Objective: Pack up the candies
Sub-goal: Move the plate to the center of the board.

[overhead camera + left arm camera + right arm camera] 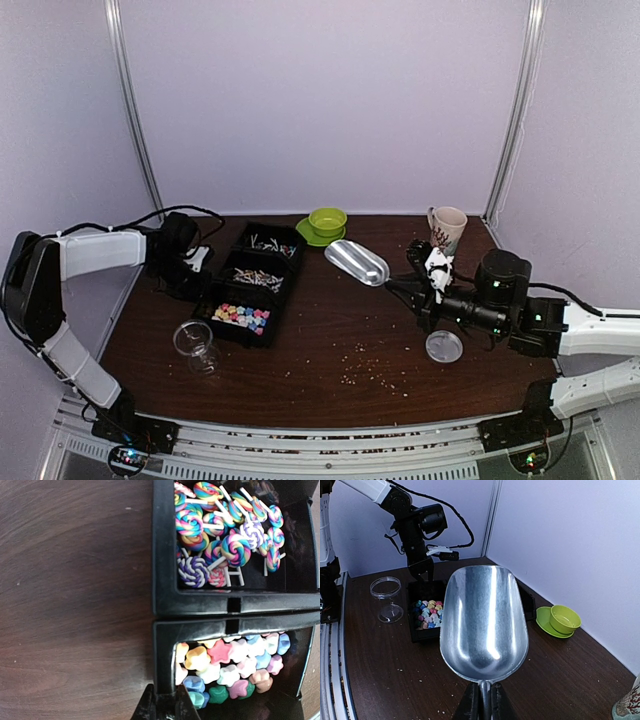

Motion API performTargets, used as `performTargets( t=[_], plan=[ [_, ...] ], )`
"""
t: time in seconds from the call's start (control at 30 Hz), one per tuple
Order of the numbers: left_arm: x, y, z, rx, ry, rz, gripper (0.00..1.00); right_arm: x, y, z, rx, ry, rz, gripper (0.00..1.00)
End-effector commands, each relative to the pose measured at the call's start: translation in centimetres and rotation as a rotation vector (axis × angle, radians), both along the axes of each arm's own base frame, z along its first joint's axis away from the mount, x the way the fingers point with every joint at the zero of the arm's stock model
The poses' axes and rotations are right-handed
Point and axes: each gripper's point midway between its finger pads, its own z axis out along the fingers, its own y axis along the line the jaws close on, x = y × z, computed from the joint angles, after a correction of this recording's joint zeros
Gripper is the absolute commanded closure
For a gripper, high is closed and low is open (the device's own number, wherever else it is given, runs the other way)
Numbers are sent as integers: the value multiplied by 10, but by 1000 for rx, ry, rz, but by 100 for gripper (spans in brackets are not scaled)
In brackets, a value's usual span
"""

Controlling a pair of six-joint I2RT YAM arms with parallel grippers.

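Closest to your right wrist camera is the metal scoop (pixel 485 620), its bowl bare and shiny, with nothing in it. Your right gripper (pixel 481 702) has its fingers closed tight on the scoop's handle and holds it above the table, well apart from the sweets. Your left gripper (pixel 165 705) looks pinched shut on the long side wall of the black tray (pixel 162 555), as if to steady it. The candies (pixel 230 665) all lie in the tray's end compartment by that gripper: pastel stars and lumps in pink, blue, yellow, green and white. The next compartment holds swirled lollipops (pixel 225 535). The clear jar (pixel 195 345) stands upright just beside the tray on the near side and looks empty. Its lid (pixel 444 346) lies flat on the table under your right arm. I judge that packing has not yet begun: no sweet is in the scoop or the jar, so scooping, pouring and closing the jar all remain. Pale crumbs (pixel 365 370) are scattered on the wood between the arms. You will find no brand, label or writing to read anywhere. The mug (pixel 447 228) at the back carries only a dark pattern.
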Motion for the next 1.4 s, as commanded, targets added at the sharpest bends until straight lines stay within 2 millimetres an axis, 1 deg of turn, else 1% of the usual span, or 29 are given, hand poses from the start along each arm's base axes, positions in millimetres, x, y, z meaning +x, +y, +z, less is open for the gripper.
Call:
performTargets(
  t=[0.0, 0.17, 0.33, 0.5, 0.73, 0.87, 0.97, 1.0, 1.07, 1.17, 1.27, 1.37],
  plan=[
    [1, -21, 11, -11, -41, -102, 100, 8, -1, 10, 10, -11, -47, 100],
    [2, -40, 14, -44, -44, -153, 100, 22, -4, 4, -54, 36, -129, 100],
    [8, -61, 23, -53, -67, -203, 100, 19, 6, 0, -125, 92, -126, 100],
    [14, -87, 26, -71, -71, -240, 100, 16, 6, -6, -217, 150, -164, 100],
    [12, -136, 22, -102, -51, -328, 100, 13, 0, -2, -213, 158, -187, 100],
    [11, -166, 24, -144, -37, -367, 100, 14, -5, 4, -196, 150, -212, 100],
    [13, -175, 25, -152, -39, -370, 100, 17, -12, 8, -191, 136, -245, 100],
    [13, -175, 25, -151, -37, -366, 99, 18, -14, 10, -190, 132, -255, 100],
    [13, -173, 23, -142, -31, -359, 91, 18, -19, 11, -196, 123, -274, 100],
    [13, -170, 20, -119, -19, -356, 75, 20, -25, 13, -202, 111, -298, 100],
    [13, -168, 16, -92, -9, -353, 64, 21, -28, 16, -201, 103, -309, 100],
    [15, -165, 12, -30, -9, -360, 61, 21, -30, 18, -199, 97, -316, 100]
  ],
)
